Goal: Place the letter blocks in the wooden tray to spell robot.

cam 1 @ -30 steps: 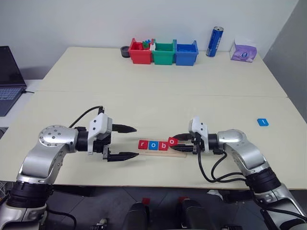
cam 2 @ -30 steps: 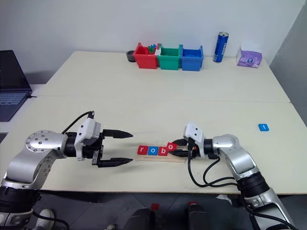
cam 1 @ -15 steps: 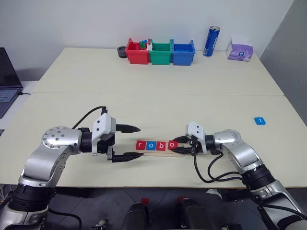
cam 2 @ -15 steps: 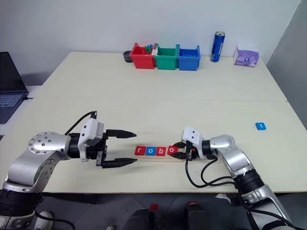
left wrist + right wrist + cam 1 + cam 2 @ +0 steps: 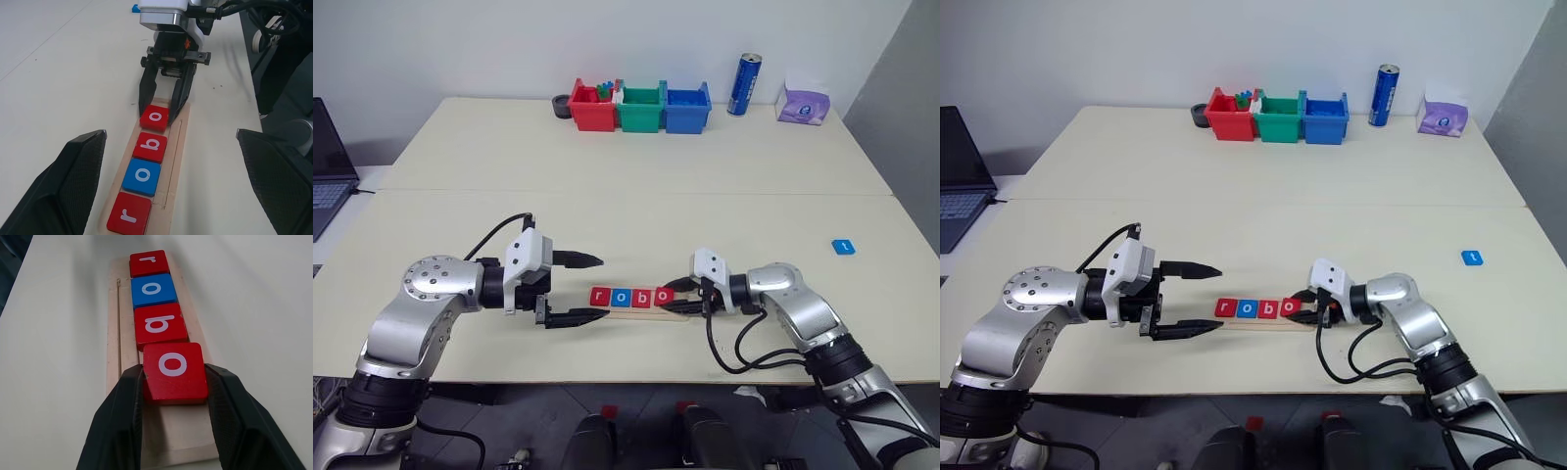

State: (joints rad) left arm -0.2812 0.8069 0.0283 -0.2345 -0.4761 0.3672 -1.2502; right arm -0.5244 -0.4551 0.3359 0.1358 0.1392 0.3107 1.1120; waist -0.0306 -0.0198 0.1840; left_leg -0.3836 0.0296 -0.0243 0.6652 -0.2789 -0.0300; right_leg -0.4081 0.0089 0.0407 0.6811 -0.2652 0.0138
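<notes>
While seemingly still touching, right gripper (image 5: 173, 382) flanking red "o" block (image 5: 174, 372).

At the far edge of your table (image 5: 607, 186) you have red (image 5: 591, 110), green (image 5: 640, 110) and blue (image 5: 688, 109) bins side by side, a dark round object (image 5: 563, 105) beside the red one, then a blue can (image 5: 744, 84) and a purple tissue pack (image 5: 803, 104). A laptop (image 5: 328, 162) sits far left.

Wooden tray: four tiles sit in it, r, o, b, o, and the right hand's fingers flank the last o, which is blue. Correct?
Not quite. In the right wrist view the last o is red, not blue. The rest holds: the wooden tray carries r, o, b, o, and the right hand has its fingers on either side of that tile.
</notes>
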